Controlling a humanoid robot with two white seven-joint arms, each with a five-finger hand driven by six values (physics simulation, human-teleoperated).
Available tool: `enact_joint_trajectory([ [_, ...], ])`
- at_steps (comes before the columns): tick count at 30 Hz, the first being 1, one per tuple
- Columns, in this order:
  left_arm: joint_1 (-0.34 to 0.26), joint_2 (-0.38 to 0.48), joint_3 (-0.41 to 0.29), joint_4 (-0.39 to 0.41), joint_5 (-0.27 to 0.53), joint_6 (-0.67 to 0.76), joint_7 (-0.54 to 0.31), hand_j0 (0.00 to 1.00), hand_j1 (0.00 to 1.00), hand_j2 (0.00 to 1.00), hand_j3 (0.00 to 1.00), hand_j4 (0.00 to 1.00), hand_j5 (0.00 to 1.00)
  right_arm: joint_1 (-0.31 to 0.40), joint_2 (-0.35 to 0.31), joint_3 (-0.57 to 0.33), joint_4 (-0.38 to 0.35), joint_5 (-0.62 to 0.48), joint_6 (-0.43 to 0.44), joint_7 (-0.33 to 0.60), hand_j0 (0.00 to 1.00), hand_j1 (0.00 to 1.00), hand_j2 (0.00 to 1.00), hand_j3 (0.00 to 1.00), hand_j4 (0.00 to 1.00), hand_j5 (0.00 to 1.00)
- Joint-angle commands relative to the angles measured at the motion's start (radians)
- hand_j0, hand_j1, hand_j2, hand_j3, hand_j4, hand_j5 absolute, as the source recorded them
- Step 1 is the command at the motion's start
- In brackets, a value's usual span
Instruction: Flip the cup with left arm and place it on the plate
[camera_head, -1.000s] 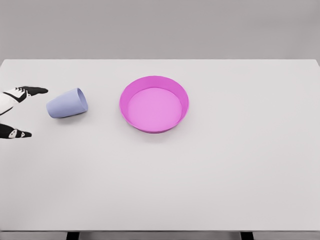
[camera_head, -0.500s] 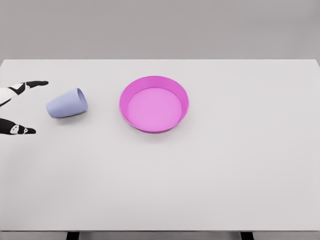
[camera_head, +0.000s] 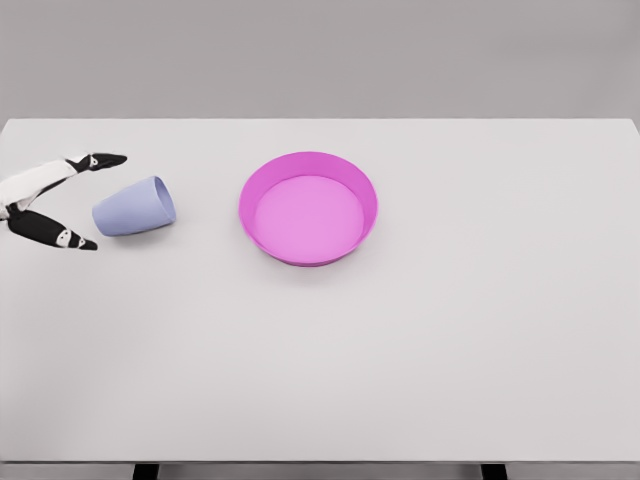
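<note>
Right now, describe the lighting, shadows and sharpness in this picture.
Head view: flat, even light with no glare; the cup and plate cast only faint, soft shadows on the table; edges stay sharp across the frame, no blur or visible distortion; the left hand is cut off by the left edge.

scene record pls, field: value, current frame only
cup: lavender cup on its side, left part of the table, mouth toward the plate
plate: pink plate, empty, right of the cup, not touching it
left hand: left hand at the left edge, fingers spread around the cup's base end, no grasp visible
right arm: not in view
</note>
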Motion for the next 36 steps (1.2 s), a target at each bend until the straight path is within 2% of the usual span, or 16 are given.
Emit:
enact_joint_trajectory([
  [1,0.0,-0.019,-0.012,0.006,-0.029,0.058,-0.039,1.0,1.0,1.0,1.0,1.0,1.0,0.0,0.0,0.0,0.0,0.001,0.001,0.0,1.0,1.0,1.0,1.0,1.0,1.0],
  [3,-0.018,-0.022,-0.014,0.007,-0.075,0.09,-0.039,1.0,1.0,1.0,1.0,1.0,1.0,0.0,0.0,0.0,0.0,-0.001,-0.001,0.0,1.0,1.0,1.0,1.0,1.0,1.0],
  [11,-0.078,-0.074,-0.014,0.05,-0.098,0.13,-0.039,1.0,1.0,1.0,1.0,1.0,1.0,0.0,0.0,0.0,0.0,0.001,-0.001,0.0,1.0,1.0,1.0,1.0,1.0,1.0],
  [17,-0.112,-0.082,-0.014,0.075,-0.119,0.13,-0.039,1.0,1.0,1.0,1.0,1.0,1.0,0.0,0.0,0.0,0.0,0.001,0.001,0.0,1.0,1.0,1.0,1.0,1.0,1.0],
  [22,-0.127,-0.105,-0.017,0.075,-0.177,0.131,-0.039,1.0,1.0,1.0,1.0,1.0,1.0,-0.002,0.0,0.0,0.0,0.001,0.001,0.0,1.0,1.0,1.0,1.0,1.0,1.0],
  [23,-0.13,-0.113,-0.026,0.076,-0.199,0.133,-0.039,1.0,1.0,1.0,1.0,1.0,1.0,0.0,0.0,0.0,0.0,0.001,0.001,0.0,1.0,1.0,1.0,1.0,1.0,1.0],
  [25,-0.173,-0.15,-0.07,0.096,-0.248,0.163,-0.039,1.0,1.0,1.0,1.0,1.0,1.0,0.0,0.0,0.0,0.0,0.001,-0.001,0.0,1.0,1.0,1.0,1.0,1.0,1.0],
  [36,-0.184,-0.171,-0.095,0.102,-0.274,0.165,-0.039,1.0,1.0,1.0,1.0,1.0,1.0,0.0,0.0,0.0,0.0,0.001,0.001,0.0,1.0,1.0,1.0,1.0,1.0,1.0],
])
